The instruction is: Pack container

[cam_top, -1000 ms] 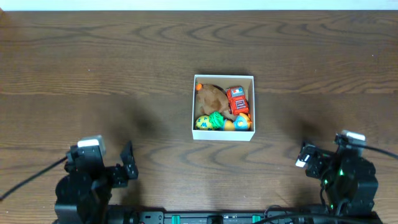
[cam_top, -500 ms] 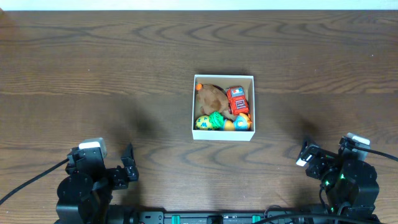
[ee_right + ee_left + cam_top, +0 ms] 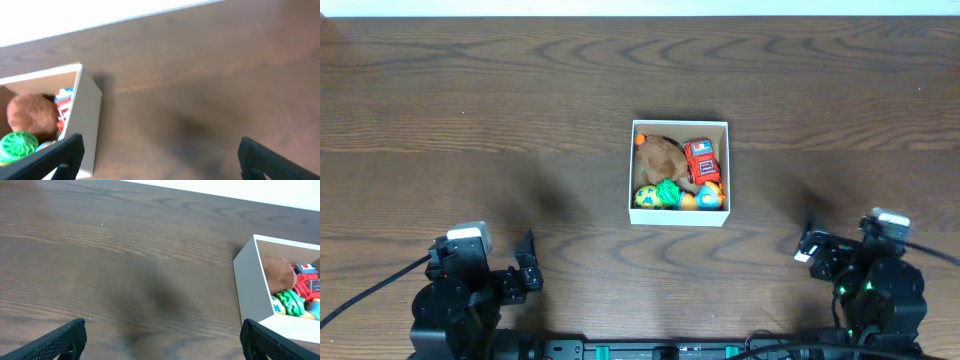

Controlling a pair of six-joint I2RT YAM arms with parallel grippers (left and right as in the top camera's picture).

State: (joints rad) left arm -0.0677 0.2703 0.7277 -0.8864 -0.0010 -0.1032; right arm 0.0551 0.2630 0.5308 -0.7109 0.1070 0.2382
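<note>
The container [image 3: 632, 170] is a small square white box with a tan inside, in the middle of the dark wooden table. Inside lie a brown plush toy [image 3: 662, 155], a red toy truck [image 3: 701, 160], a green and yellow ball [image 3: 648, 196] and other small coloured toys. My left gripper [image 3: 525, 265] is open and empty near the front left edge. My right gripper [image 3: 810, 248] is open and empty at the front right. The left wrist view shows the container [image 3: 247, 280] at its right edge; the right wrist view shows the container [image 3: 86, 115] at its left.
The table's far edge meets a white strip [image 3: 640, 8] at the top of the overhead view. Dark wood [image 3: 470, 120] lies around the box on all sides.
The right arm has shifted slightly, back then up a little. The left arm and the box have not moved.
</note>
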